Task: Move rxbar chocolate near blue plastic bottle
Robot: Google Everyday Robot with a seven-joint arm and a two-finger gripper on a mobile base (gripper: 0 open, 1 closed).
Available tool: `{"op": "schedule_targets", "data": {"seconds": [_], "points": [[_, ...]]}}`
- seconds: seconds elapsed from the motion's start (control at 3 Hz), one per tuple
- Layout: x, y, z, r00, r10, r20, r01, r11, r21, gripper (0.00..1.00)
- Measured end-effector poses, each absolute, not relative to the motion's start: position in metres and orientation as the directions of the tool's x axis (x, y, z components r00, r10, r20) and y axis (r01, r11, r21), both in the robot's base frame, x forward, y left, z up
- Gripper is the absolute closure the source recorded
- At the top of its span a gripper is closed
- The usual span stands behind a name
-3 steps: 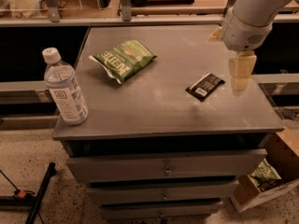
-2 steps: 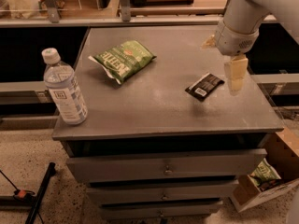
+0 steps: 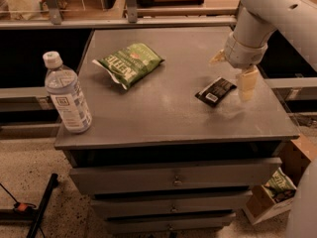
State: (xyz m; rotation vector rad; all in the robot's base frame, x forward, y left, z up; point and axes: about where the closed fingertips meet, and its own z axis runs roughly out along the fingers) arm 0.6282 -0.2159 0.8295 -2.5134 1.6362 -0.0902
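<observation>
The gripper (image 3: 232, 76) hung over the right side of the cabinet top (image 3: 168, 118), fingers spread and holding nothing; the chocolate bar (image 3: 215, 91) lay flat just beside it; the water bottle (image 3: 67, 94) stood upright at the front-left corner, well apart from the bar; the green chip bag (image 3: 130, 63) lay farther back.
</observation>
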Motion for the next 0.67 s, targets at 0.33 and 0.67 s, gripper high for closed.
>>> {"op": "schedule_targets", "data": {"seconds": [0.33,0.67], "points": [[0.6289,-0.217,0.8211,0.433,-0.901,-0.033,-0.894,-0.425,-0.139,0.32],[0.6279,-0.2142,0.819,0.461,-0.887,-0.035,-0.882,-0.454,-0.124,0.54]]}}
